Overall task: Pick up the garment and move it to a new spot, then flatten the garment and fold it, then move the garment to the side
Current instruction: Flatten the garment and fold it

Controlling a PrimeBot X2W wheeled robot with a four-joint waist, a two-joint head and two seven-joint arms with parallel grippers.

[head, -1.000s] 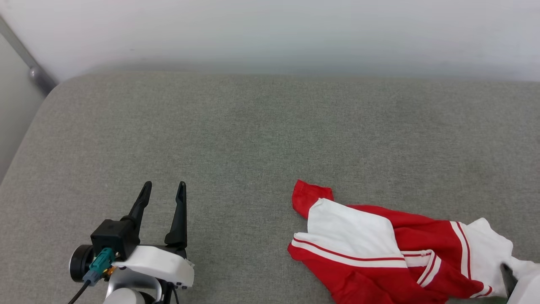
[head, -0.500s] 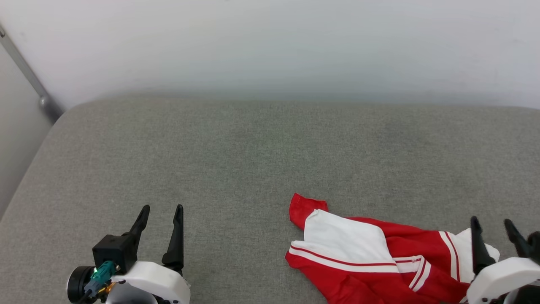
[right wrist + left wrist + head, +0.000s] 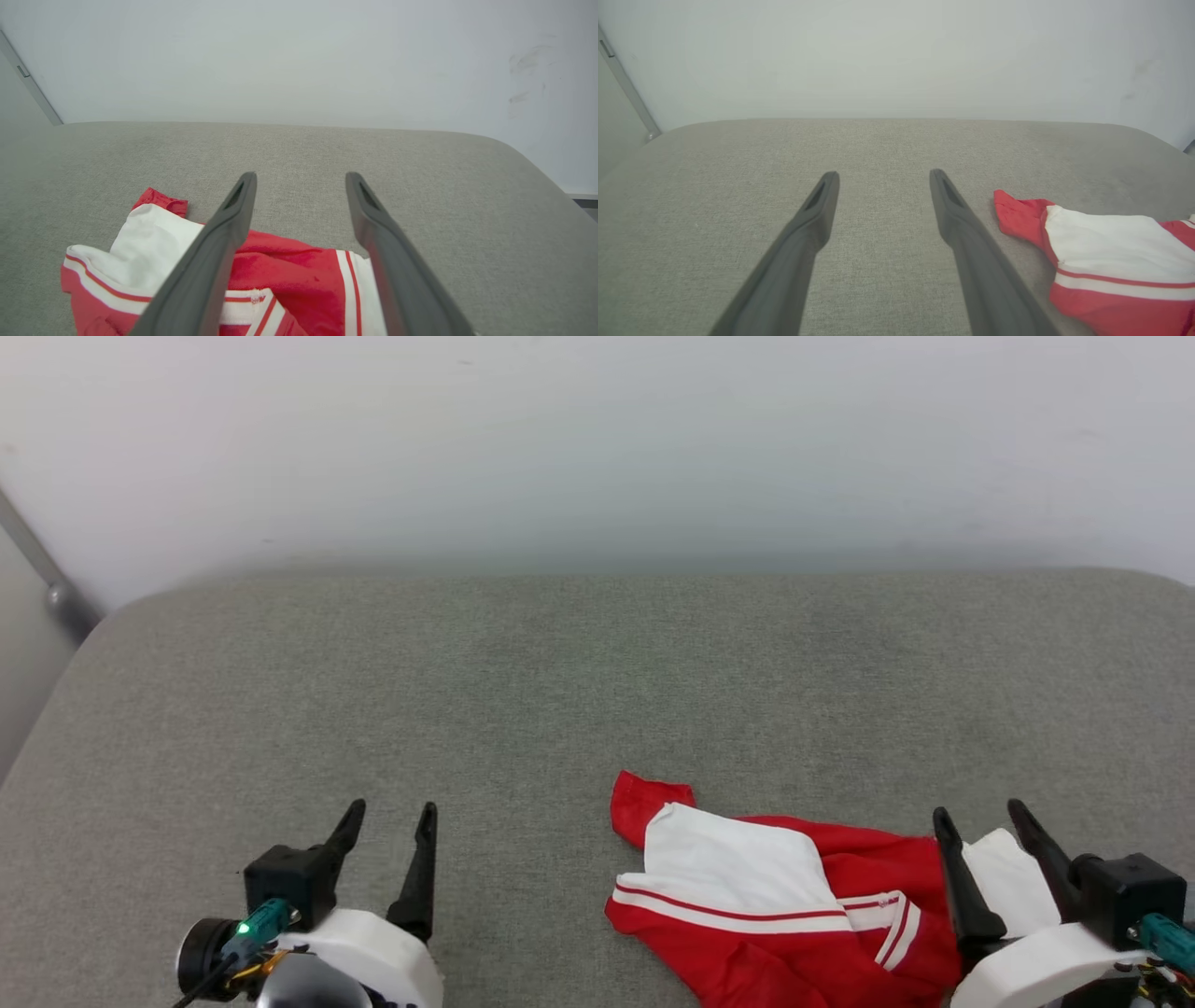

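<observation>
the garment (image 3: 747,896) was soft cloth, red and white, matt and creased. the cushion (image 3: 560,691) under it was coarse grey woven fabric. the wall (image 3: 597,448) looked smooth and matt. the left gripper (image 3: 394,805) and right gripper (image 3: 976,807) had matt dark plastic-looking fingers on smooth white shells.

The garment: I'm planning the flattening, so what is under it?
The garment lies crumpled directly on the grey cushion, which shows beside and beyond it. Whatever lies beneath its bunched red and white layers is covered and cannot be seen.
</observation>
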